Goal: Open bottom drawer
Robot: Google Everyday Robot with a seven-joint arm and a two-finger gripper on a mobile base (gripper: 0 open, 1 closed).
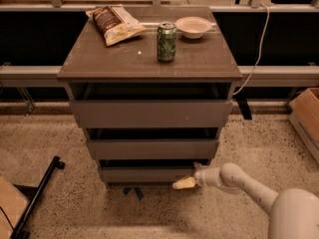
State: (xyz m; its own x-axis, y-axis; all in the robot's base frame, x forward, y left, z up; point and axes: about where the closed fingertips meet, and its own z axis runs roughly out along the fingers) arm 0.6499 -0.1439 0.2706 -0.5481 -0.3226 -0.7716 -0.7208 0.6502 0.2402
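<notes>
One high view, tilted down at the front of the drawer cabinet.

I look from above and in front of the cabinet (149, 59), near enough that its top and whole front fill the middle, with floor (50, 143) on either side. My arm (249, 190) enters at the lower right corner, close under the lens. The gripper (184, 183) sits low at the right end of the bottom drawer (144, 174).

dim, warm light from above; black shadow under the counter (124, 59); the claw (183, 183) shows pale, low beside the bottom drawer (144, 174).
</notes>
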